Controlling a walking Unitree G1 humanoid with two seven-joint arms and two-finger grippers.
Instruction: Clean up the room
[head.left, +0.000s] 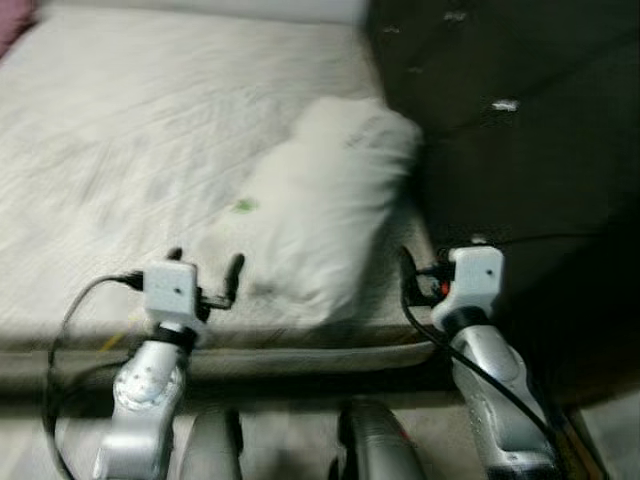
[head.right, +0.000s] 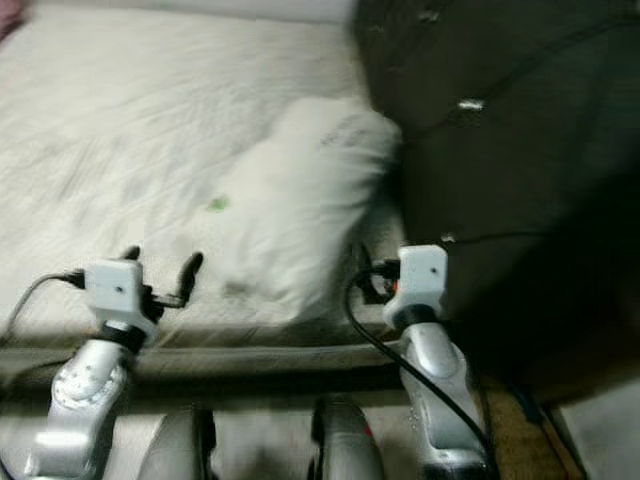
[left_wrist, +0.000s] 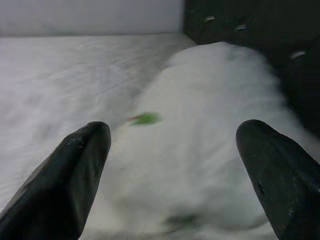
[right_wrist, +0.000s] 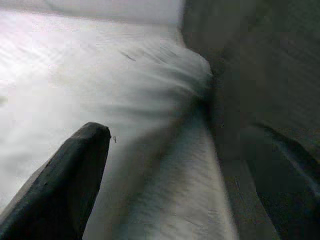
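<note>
Bedroom, pale quilted bed (head.left: 120, 130): soft white pillow (head.left: 320, 210) at 2 o'clock against dark headboard (head.left: 520, 150); left hand (head.left: 205, 270) spread before it, right hand (right_wrist: 165, 190) spread alongside; approach step, next likely closing on pillow.

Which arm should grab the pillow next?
Probably the left. The left gripper is open and points straight at the pillow on the bed. The right gripper sits at the pillow's edge by the dark headboard, with less room.
</note>
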